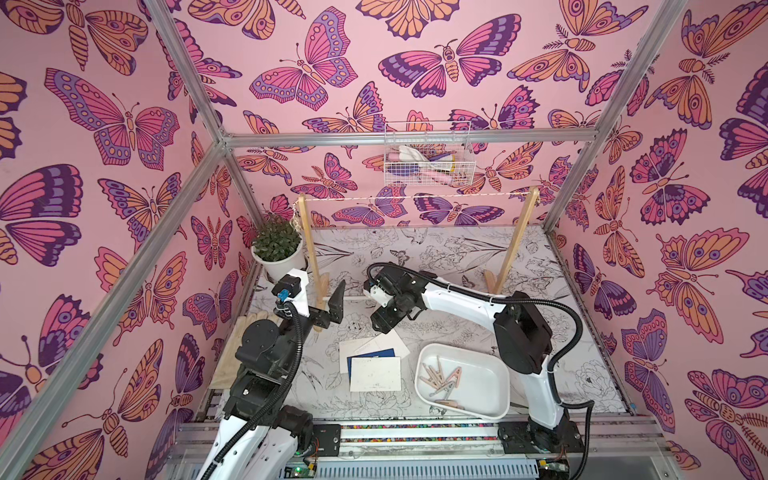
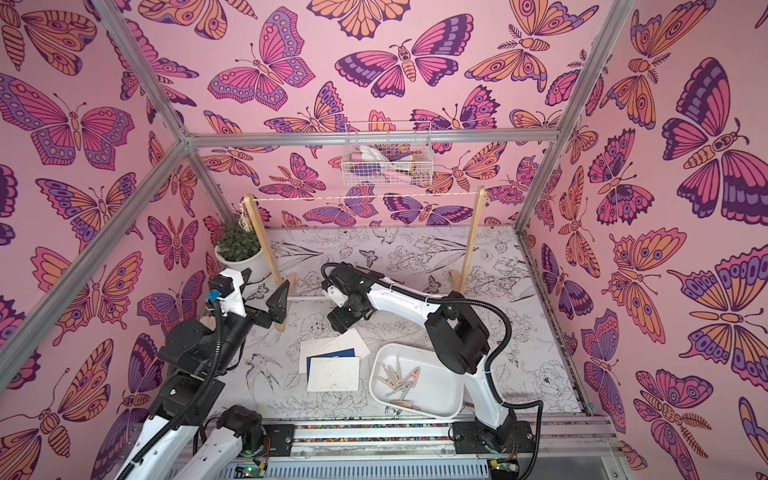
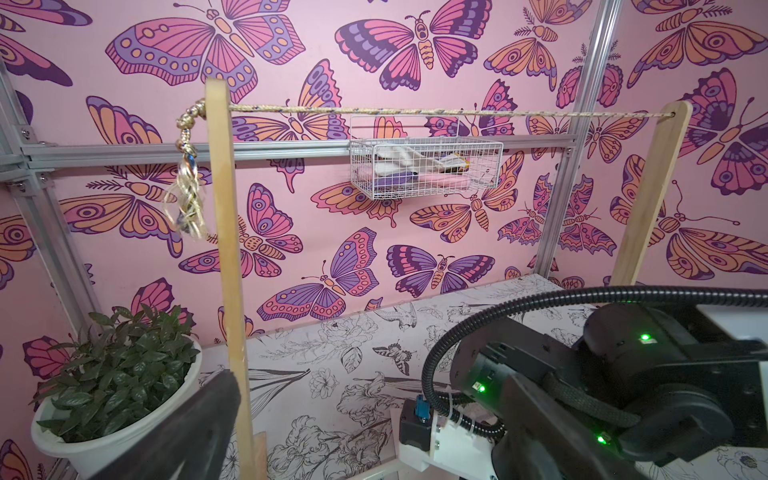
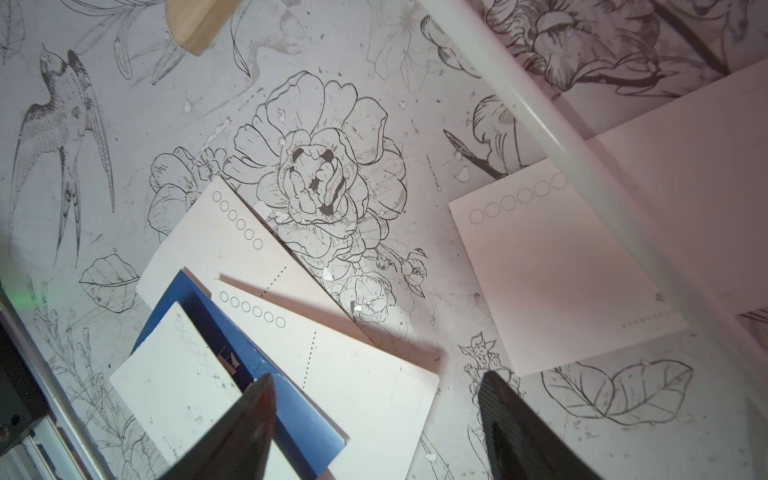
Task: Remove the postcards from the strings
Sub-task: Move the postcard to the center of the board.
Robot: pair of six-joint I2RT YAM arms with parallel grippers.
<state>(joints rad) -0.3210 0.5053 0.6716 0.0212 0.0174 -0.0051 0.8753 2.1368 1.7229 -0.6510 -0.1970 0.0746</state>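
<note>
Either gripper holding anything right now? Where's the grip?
Nothing held. Left gripper and right gripper both stand open, empty; postcards lie loose beneath the right one.

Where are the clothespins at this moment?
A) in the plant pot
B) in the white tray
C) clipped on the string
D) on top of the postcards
B: the clothespins lie together in the white tray, and the string between the wooden posts is bare.
</note>
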